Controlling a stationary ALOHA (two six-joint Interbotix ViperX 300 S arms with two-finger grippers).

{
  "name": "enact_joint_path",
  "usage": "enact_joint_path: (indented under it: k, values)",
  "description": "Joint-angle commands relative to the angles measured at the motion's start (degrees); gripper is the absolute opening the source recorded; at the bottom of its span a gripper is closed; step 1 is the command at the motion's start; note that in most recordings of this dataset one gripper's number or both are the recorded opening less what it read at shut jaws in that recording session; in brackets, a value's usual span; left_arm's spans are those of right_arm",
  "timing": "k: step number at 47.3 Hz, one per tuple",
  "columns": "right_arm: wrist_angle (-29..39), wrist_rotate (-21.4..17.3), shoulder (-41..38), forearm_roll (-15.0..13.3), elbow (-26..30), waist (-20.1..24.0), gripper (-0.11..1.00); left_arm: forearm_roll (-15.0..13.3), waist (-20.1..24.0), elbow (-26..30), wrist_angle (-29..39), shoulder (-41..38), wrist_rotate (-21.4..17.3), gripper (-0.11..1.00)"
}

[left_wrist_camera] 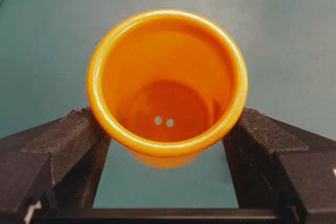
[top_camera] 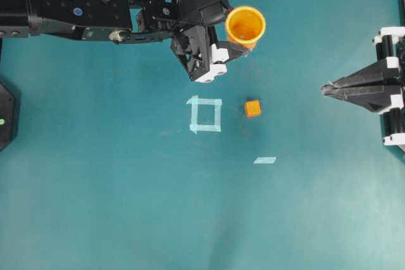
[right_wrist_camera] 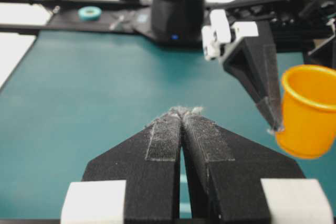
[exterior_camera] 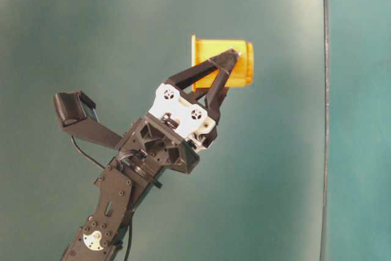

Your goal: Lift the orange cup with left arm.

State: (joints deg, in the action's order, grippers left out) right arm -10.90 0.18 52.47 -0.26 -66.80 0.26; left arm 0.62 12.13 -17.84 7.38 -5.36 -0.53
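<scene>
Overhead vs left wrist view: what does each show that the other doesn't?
Overhead only: the small orange cube, the tape square, a loose tape strip, and the right gripper, shut, parked at the right edge.

Left wrist only: the cup's inside bottom, with two small holes.

Both: the orange cup clamped by the left gripper, one finger on each side, over the teal table.

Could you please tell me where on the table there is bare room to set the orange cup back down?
The widest bare stretch lies below the tape square and the tape strip. Another lies between the orange cube and the shut right gripper. It is crowded at the top, where the left gripper holds the orange cup.
</scene>
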Motion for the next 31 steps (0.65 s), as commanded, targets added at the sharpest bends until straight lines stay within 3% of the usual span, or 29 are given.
enact_joint_path:
  k: [1, 31]
  values:
    - [-0.18, -0.09, -0.09, 0.00, 1.85, 0.18, 0.00, 0.09, 0.00, 1.23, -0.26, 2.46, -0.09, 0.67]
    - [0.26, -0.09, -0.09, 0.00, 1.85, 0.09, 0.00, 0.09, 0.00, 1.23, -0.26, 2.46, -0.09, 0.67]
